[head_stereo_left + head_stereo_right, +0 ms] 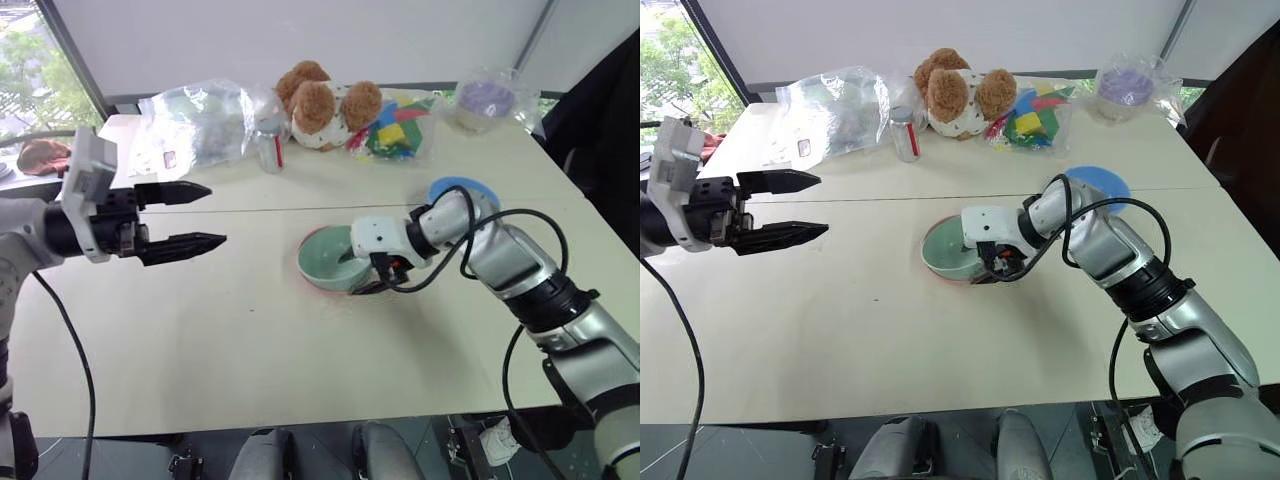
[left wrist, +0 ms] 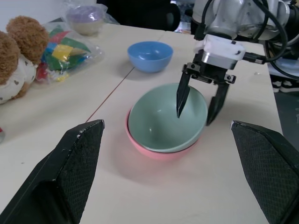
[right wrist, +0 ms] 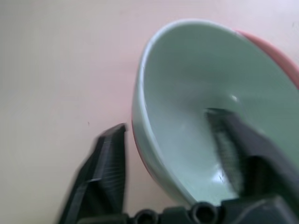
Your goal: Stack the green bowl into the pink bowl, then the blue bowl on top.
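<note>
Left wrist view shows the green bowl [image 2: 166, 116] nested in the pink bowl [image 2: 154, 151] near the middle of the table [image 1: 200, 330], with the right gripper [image 2: 200, 103] straddling the green rim: one finger inside, one outside, jaws spread and apart from the wall, so it holds nothing. The blue bowl [image 2: 150, 55] sits alone toward the table's far right, well apart from the stack. The left gripper [image 1: 180, 218] hangs wide open over the left part of the table, empty.

All three bowls look like light, stiff, smooth plastic, likely to slide or tip if nudged; a pinch across the blue bowl's rim, one finger inside and one outside, seems the surest hold.

From the head views the right arm covers much of the blue bowl, and only a sliver of pink shows under the green. Whether the green bowl sits fully seated is hard to judge.
</note>
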Robot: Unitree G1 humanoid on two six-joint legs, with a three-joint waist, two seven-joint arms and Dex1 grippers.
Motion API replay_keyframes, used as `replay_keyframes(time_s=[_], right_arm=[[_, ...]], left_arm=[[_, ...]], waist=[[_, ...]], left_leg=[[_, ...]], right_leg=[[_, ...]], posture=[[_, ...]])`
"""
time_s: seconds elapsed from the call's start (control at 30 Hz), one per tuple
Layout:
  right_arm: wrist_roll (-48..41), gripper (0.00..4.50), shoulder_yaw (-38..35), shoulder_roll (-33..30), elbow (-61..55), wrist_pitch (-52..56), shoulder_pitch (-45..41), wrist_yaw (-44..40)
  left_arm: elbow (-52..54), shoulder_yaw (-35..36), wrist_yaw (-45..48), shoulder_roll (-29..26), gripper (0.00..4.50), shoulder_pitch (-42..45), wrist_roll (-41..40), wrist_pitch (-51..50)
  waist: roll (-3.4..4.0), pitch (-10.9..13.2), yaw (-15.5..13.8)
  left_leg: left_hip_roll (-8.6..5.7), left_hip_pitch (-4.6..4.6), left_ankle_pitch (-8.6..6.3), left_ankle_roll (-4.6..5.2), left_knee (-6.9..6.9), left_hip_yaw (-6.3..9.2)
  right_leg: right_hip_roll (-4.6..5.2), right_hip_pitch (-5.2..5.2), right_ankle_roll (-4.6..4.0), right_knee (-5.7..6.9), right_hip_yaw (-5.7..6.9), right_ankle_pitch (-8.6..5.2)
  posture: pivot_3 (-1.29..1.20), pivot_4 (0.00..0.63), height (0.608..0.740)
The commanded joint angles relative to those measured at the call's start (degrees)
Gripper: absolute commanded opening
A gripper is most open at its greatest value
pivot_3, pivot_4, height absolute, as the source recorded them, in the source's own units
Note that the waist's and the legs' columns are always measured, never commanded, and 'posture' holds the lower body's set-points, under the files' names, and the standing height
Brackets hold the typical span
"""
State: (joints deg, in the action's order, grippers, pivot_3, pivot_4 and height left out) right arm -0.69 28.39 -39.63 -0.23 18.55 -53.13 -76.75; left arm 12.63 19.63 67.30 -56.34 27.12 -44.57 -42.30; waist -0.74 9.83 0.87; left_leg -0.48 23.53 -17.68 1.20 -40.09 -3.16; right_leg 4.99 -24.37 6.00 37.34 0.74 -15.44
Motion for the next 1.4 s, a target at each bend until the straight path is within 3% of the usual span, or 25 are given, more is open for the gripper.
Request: replay_keyframes(time_s=[0.03, 0.2, 0.37, 0.63, 0.87, 0.97, 1.2, 1.4], right_arm=[[-3.19, 4.45, -7.46, 0.56, -1.56, 4.42, -4.27, 2.28], [-2.11, 4.45, -14.40, -4.62, 3.16, 8.29, -4.52, 6.72], [7.07, 4.45, -13.97, -11.09, 21.10, 1.76, -0.26, 15.63], [12.42, 4.45, -12.87, -6.16, 42.66, -6.07, -3.38, 23.65], [14.31, 4.45, -13.58, -0.72, 58.11, -12.68, -8.39, 27.57], [14.89, 3.64, -13.58, 0.45, 62.21, -14.61, -10.20, 28.17], [16.04, 0.10, -13.62, 0.53, 64.67, -16.82, -12.96, 27.23], [16.25, 0.04, -12.85, -1.96, 56.07, -20.10, -13.65, 19.71]], left_arm=[[1.53, 1.38, -0.99, -0.13, 4.50, 0.65, -1.58, 0.36], [0.71, 0.04, -1.31, 0.28, 4.50, 1.72, -1.58, 1.10], [-0.43, -1.36, -1.14, 0.71, 4.50, 3.13, -1.11, 1.92], [-1.34, -2.10, -0.91, 0.20, 4.50, 4.18, -1.13, 2.37], [-1.22, -1.85, -1.32, -0.07, 4.50, 4.04, -0.95, 2.66], [-1.22, -1.81, -1.65, -0.05, 4.50, 4.09, -0.85, 2.74], [-1.01, -1.71, -1.93, 0.09, 4.50, 3.77, -0.89, 2.88], [-1.11, -1.96, -2.16, 0.41, 4.50, 3.81, -0.86, 3.05]], waist=[[0.00, 0.00, 0.00], [-0.03, -0.02, -0.46], [-0.07, -0.04, -0.26], [0.12, 0.06, 1.95], [0.12, 0.06, 1.57], [0.12, 0.06, 1.60], [0.13, 0.07, 1.68], [0.25, 0.14, 1.68]], left_leg=[[0.00, 0.00, 0.00, 0.00, 0.00, 0.00], [-0.02, 0.00, 0.00, -0.01, 0.00, 0.05], [-0.06, 0.00, -0.01, -0.01, 0.01, 0.03], [0.10, -0.07, 0.03, -0.07, 0.19, -0.23], [0.11, -0.09, 0.04, -0.09, 0.17, -0.28], [0.10, -0.09, 0.04, -0.09, 0.15, -0.28], [0.09, -0.09, 0.04, -0.10, 0.17, -0.28], [0.09, -0.09, 0.05, -0.11, 0.17, -0.27]], right_leg=[[0.00, 0.00, 0.00, 0.00, 0.00, 0.00], [0.07, 0.06, 0.00, -0.05, 0.03, 0.00], [0.12, 0.12, -0.01, -0.13, 0.01, 0.00], [-0.10, -0.11, 0.00, -0.02, -0.20, 0.00], [-0.19, -0.10, 0.00, -0.02, -0.33, 0.00], [-0.17, -0.07, 0.00, -0.04, -0.34, 0.00], [-0.05, -0.07, 0.00, -0.04, -0.33, 0.00], [-0.05, -0.08, 0.00, -0.04, -0.32, 0.00]], posture=[[0.00, 0.150, 0.740], [0.00, 0.150, 0.740], [0.00, 0.150, 0.740], [0.00, 0.150, 0.740], [0.00, 0.150, 0.740], [0.00, 0.150, 0.740], [0.00, 0.150, 0.740], [0.00, 0.150, 0.740]])
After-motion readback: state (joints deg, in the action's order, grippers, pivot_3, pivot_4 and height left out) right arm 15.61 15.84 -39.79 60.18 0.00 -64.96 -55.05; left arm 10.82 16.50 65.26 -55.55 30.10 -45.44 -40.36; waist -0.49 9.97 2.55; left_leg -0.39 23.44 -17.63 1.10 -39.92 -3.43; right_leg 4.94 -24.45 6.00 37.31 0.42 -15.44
